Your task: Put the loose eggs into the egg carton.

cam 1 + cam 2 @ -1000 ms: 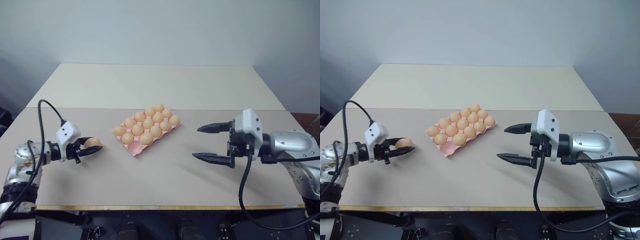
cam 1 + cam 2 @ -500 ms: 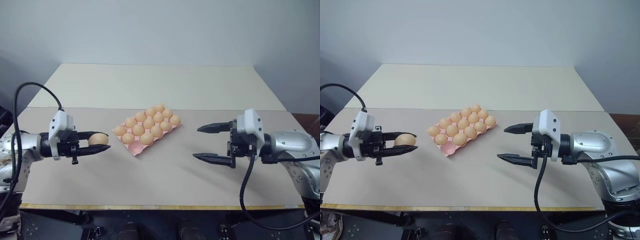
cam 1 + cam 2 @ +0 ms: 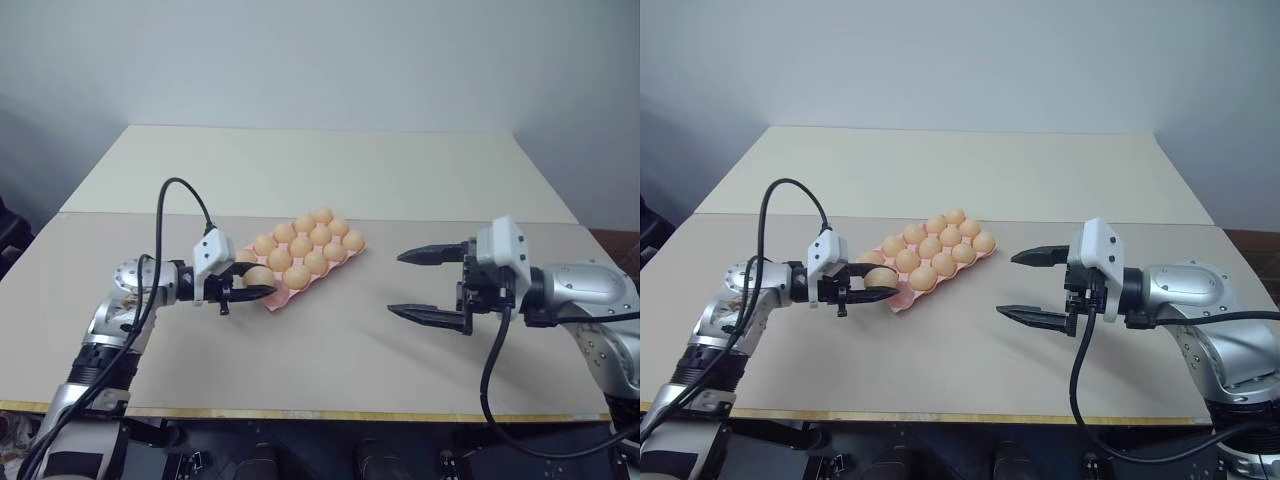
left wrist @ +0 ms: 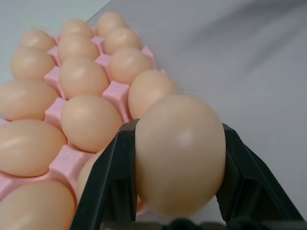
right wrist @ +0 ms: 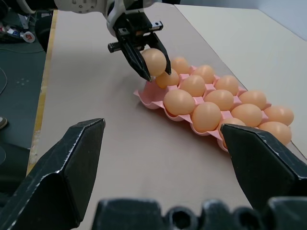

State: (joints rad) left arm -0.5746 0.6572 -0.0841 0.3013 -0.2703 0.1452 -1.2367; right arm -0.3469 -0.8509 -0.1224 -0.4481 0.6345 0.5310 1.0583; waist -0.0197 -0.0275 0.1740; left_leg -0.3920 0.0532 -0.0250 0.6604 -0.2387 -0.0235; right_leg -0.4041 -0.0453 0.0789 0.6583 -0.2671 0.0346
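Behind held egg, carton corner

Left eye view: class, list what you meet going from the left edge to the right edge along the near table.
Left gripper shut on an egg → egg carton filled with eggs → bare stretch of table → open right gripper.

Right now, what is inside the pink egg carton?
The egg carton holds tan eggs in nearly every cup. The left gripper holds one more egg over the near left corner, and that corner cup is empty.
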